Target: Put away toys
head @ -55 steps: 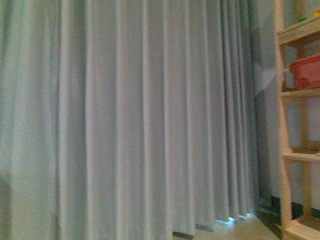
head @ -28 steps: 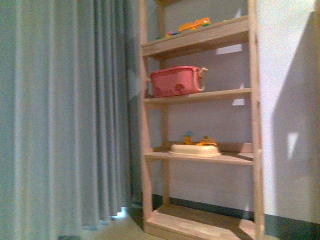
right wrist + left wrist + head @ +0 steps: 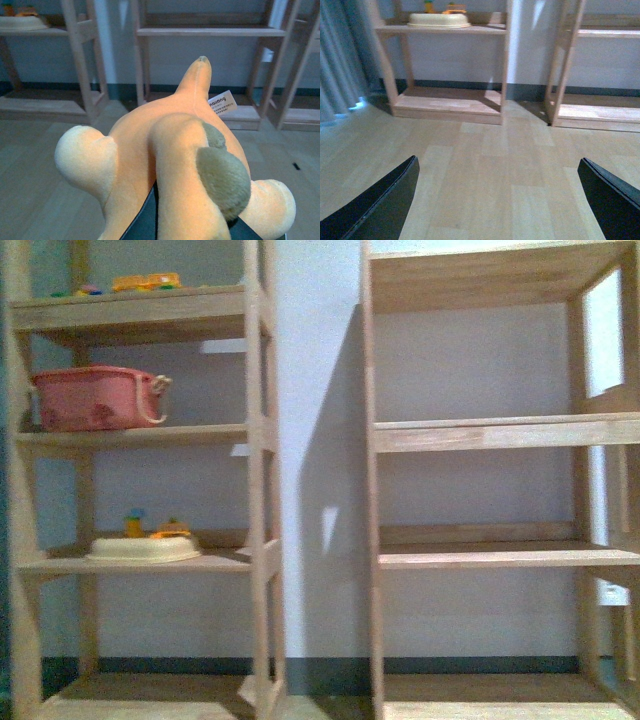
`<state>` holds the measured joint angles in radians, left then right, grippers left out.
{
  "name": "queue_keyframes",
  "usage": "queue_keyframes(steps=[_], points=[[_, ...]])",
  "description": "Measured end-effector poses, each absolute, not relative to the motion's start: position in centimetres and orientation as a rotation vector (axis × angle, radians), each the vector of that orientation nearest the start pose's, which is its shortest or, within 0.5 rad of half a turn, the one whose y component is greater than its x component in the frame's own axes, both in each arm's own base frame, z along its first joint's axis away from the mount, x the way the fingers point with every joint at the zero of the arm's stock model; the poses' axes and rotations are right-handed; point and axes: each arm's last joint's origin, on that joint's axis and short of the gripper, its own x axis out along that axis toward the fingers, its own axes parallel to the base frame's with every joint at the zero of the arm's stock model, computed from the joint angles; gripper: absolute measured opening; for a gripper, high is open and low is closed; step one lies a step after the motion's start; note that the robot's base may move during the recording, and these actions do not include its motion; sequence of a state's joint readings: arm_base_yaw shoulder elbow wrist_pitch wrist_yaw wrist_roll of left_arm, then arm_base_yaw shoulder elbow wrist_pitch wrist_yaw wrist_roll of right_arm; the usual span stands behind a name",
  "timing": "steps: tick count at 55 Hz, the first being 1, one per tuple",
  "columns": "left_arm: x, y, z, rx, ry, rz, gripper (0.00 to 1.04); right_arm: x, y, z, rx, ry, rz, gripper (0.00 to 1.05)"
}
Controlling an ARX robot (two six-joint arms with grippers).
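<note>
View swung off curtain (image 3: 337,65); two units now ahead: shelf unit (image 3: 262,440) 11 o'clock, second shelf unit (image 3: 372,490) 1 o'clock. One pink basket (image 3: 95,398) 10 o'clock. My right gripper (image 3: 147,220) clamps one plush toy (image 3: 170,165); left gripper (image 3: 495,200) wide.

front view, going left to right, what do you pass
pink basket → right post of the left shelf unit → strip of bare wall → right shelf unit
</note>
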<state>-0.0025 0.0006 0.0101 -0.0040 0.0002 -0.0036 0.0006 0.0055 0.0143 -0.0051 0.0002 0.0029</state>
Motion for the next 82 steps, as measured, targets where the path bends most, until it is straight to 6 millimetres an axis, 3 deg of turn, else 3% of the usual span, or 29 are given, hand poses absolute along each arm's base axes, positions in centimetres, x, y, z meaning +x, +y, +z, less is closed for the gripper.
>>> queue_keyframes(steps=[82], points=[[9.72,-0.01,16.65,-0.004,-0.005,0.003,0.98,9.71,0.02,16.76,0.003,-0.005,0.005,0.07]])
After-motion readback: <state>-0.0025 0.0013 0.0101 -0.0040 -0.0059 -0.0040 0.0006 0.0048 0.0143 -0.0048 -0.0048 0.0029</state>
